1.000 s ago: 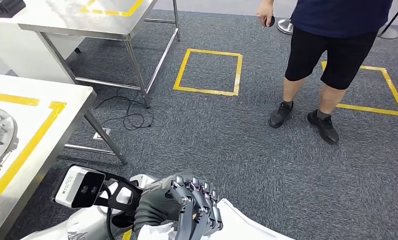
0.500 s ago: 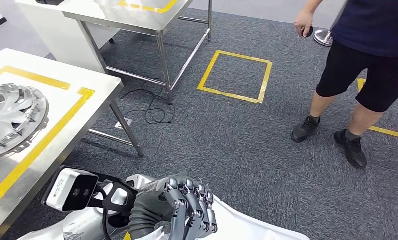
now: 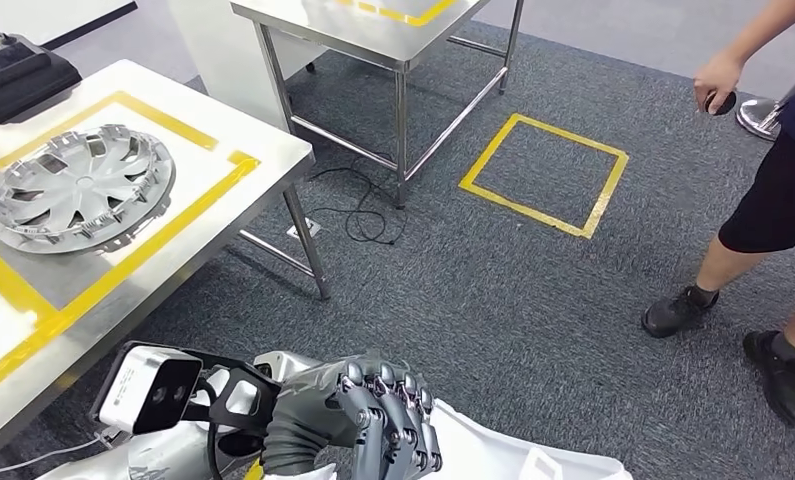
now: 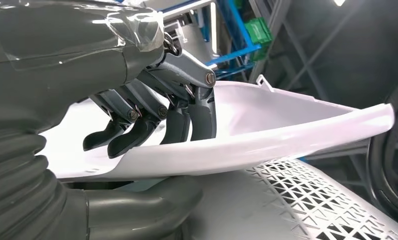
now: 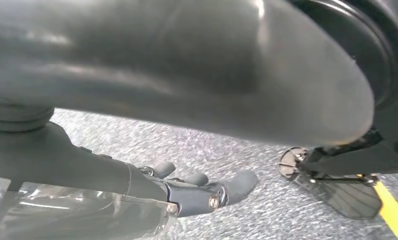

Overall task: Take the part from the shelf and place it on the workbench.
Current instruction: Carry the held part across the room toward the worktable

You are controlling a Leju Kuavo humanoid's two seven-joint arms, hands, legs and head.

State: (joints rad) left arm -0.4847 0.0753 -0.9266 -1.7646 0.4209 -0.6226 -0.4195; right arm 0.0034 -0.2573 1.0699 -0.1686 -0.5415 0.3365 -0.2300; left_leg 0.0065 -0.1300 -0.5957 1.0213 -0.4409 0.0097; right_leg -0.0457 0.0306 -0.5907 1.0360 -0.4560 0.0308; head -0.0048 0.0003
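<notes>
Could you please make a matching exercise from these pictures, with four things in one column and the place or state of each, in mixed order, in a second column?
Things:
1. silver spoked wheel cover
2. white curved plastic part
3. black flat device
4. yellow tape square

Places or states:
A. held in the robot's left hand
B. stuck on the grey carpet floor
C. lying flat on the steel workbench, inside yellow tape lines
D. at the far corner of the workbench

Pairs: 1-C, 2-A, 3-D, 4-B
</notes>
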